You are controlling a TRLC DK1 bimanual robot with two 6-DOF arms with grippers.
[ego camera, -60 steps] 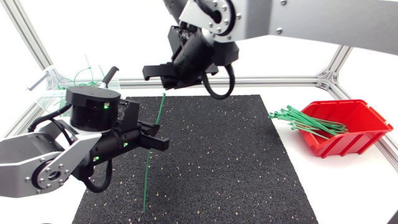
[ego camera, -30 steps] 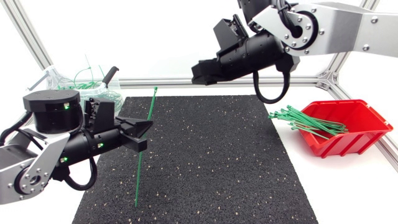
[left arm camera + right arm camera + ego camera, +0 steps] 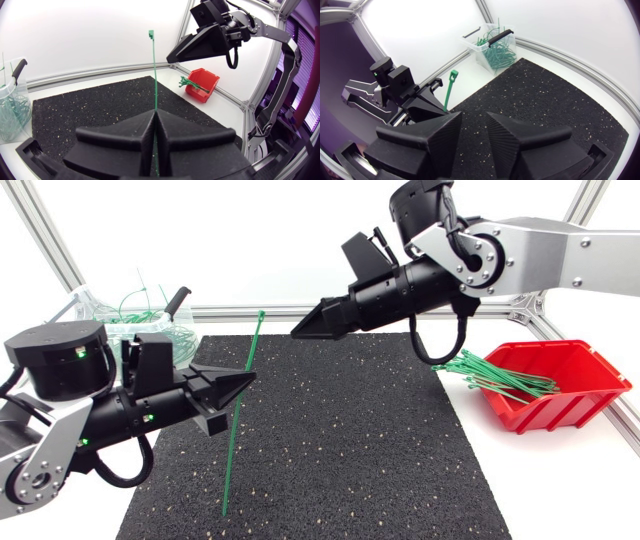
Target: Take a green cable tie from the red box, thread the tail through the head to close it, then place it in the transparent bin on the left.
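Note:
A green cable tie [image 3: 240,415] stands nearly upright over the black mat, head [image 3: 262,314] uppermost, and my left gripper [image 3: 249,379] is shut on its strap partway down. In the left wrist view the strap [image 3: 154,75] rises from between the closed fingertips [image 3: 155,114]. My right gripper [image 3: 298,333] hangs in the air a little right of the tie's head, pointing left at it, fingers slightly apart and empty. From the right wrist view the tie [image 3: 449,91] lies ahead of my right gripper [image 3: 473,118]. The red box [image 3: 565,385] holds several green ties [image 3: 490,375]. The transparent bin [image 3: 130,320] stands at the back left.
A black speckled mat [image 3: 350,440] covers the table's middle. The transparent bin [image 3: 492,47] holds several green ties and has a black handle. The red box [image 3: 202,81] sits off the mat on the white tabletop at the right. An aluminium frame rail [image 3: 450,308] runs along the back.
My right arm swung right, then brought its gripper down and left, pointing at the tie's head. My left arm drew back leftward, keeping hold of the tie, whose head rose slightly.

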